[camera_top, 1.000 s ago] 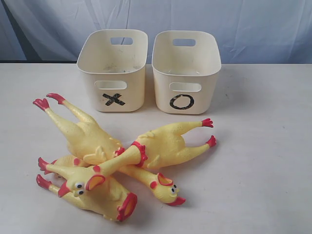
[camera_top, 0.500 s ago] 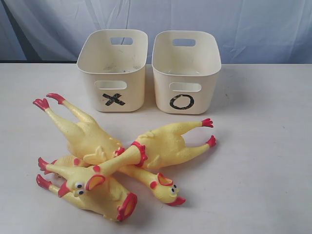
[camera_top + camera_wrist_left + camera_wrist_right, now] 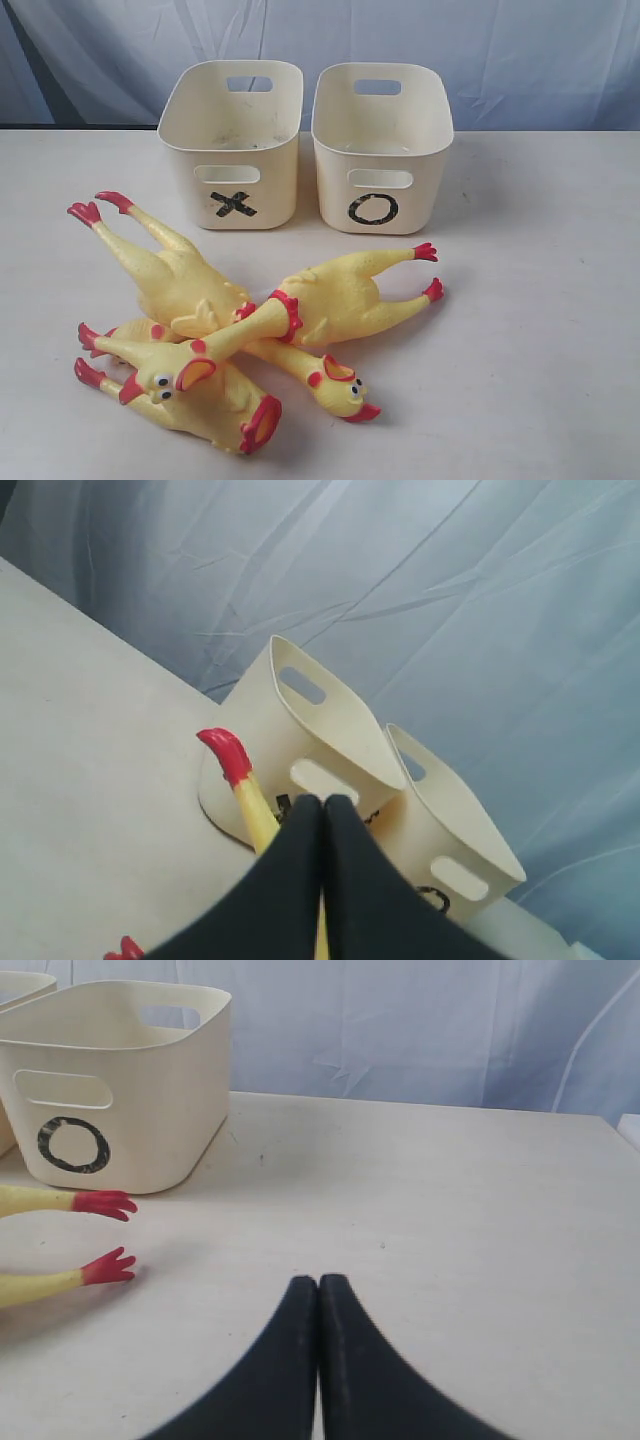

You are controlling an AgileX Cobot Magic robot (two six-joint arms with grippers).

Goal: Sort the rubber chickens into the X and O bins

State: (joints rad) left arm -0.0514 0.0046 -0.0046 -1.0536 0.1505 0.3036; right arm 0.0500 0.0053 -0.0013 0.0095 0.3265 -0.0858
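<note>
The rubber chickens lie in a crossed pile on the table in front of the bins. One long-necked chicken (image 3: 175,275) points its red feet to the back left. Another (image 3: 345,295) has its feet to the right and its neck across the pile. A third one (image 3: 215,405) lies at the front. The X bin (image 3: 270,190) stands left of the O bin (image 3: 420,195); what I see of their insides holds nothing. My left gripper (image 3: 322,800) is shut above a chicken leg (image 3: 250,805), holding nothing. My right gripper (image 3: 319,1280) is shut over bare table, right of two red feet (image 3: 108,1266).
A pale blue cloth backdrop (image 3: 520,60) hangs behind the bins. The table (image 3: 540,330) stretches bare to the right of the pile. Neither arm shows in the exterior view.
</note>
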